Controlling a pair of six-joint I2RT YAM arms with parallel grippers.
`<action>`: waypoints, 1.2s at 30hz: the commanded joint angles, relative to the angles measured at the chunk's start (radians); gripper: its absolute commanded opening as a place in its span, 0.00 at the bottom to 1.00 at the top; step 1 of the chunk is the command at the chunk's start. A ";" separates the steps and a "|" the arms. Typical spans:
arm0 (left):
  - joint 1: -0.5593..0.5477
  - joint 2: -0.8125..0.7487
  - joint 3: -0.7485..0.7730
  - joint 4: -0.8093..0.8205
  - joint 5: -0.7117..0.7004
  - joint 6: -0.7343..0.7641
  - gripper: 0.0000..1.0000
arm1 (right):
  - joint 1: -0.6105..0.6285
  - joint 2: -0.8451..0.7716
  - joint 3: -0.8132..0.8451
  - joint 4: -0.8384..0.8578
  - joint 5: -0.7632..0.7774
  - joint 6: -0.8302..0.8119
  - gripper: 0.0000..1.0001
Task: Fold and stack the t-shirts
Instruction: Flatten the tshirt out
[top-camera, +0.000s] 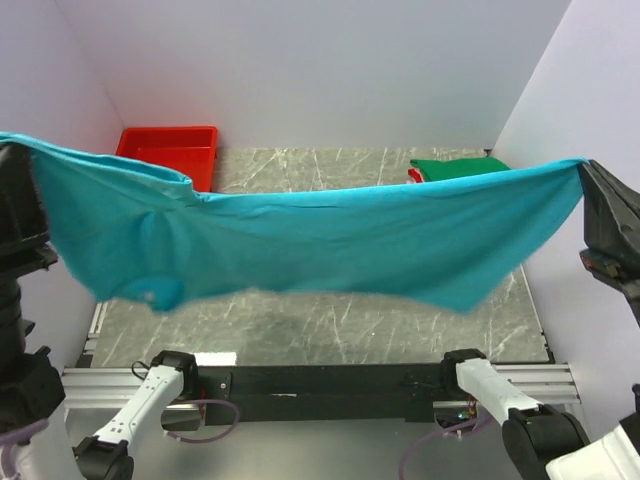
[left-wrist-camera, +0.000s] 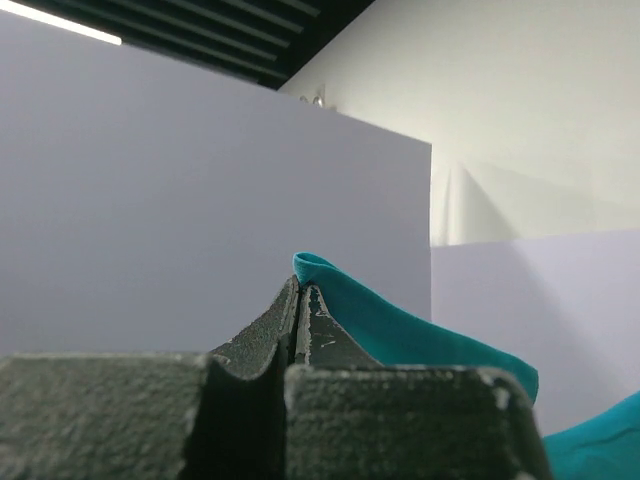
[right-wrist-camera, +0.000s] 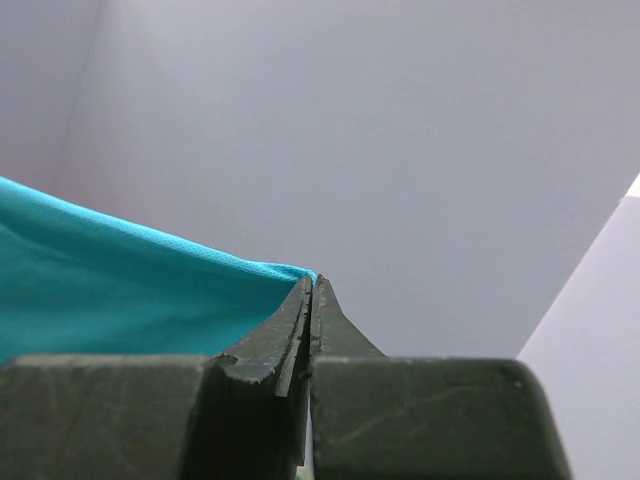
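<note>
While both arms were raised high over the grey marbled table (top-camera: 330, 330), the teal t-shirt (top-camera: 320, 235) hung stretched between them, spanning almost the full width of the top view and clear of the tabletop. The left gripper (top-camera: 10, 145) pinched one end of the shirt at the far left edge. In the left wrist view its dark, textured fingers (left-wrist-camera: 270, 335) were pressed together with no gap, and a fold of teal cloth rose just behind their tips. The right gripper (top-camera: 588, 170) held the opposite end at the far right. Its fingers (right-wrist-camera: 340, 335) were likewise closed tight, with the teal hem running straight into the seam between them. The upper edge of the shirt was pulled fairly taut, dipping slightly in the middle, while the lower edge sagged unevenly, lowest toward the right. Behind it, a folded green t-shirt (top-camera: 455, 167) lay at the table's far right corner, with a sliver of red cloth (top-camera: 413, 176) showing beneath it. A red tray (top-camera: 170, 148) sat at the far left corner, partly hidden by the shirt.
</note>
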 joint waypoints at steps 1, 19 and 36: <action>0.007 0.023 -0.062 -0.027 0.014 -0.013 0.01 | -0.008 0.046 -0.154 0.010 0.068 -0.006 0.00; 0.009 0.327 -0.996 0.293 -0.139 -0.049 0.00 | -0.018 0.211 -1.271 0.613 -0.026 -0.040 0.00; 0.061 1.081 -0.535 0.143 -0.163 0.009 0.00 | -0.023 0.945 -0.783 0.553 0.046 -0.061 0.00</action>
